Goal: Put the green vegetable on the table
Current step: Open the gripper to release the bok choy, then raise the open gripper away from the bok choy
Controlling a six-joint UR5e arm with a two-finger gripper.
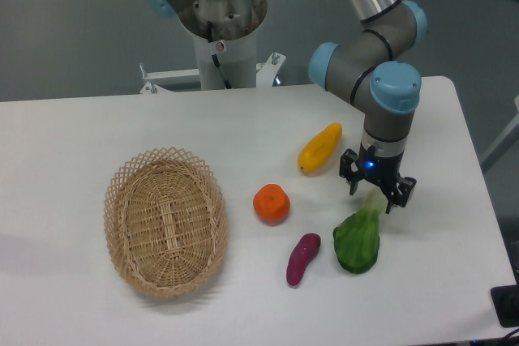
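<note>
your green vegetable (358,241) lies on the white surface (243,127) toward its right side, dark leaves pointing to the near edge and the pale stalk reaching up into the pincer (378,190). the pincer hangs straight down over that stalk end, its two dark fingers on either side of it; you cannot tell from this view whether they are clenched on the stalk or just released. just left of the leaves you have a small purple vegetable (302,258), apart from them. an orange (272,203) sits further left, and a yellow elongated vegetable (319,147) lies behind it, near the arm. the oval wicker basket (165,220) stands well apart on the left.
</note>
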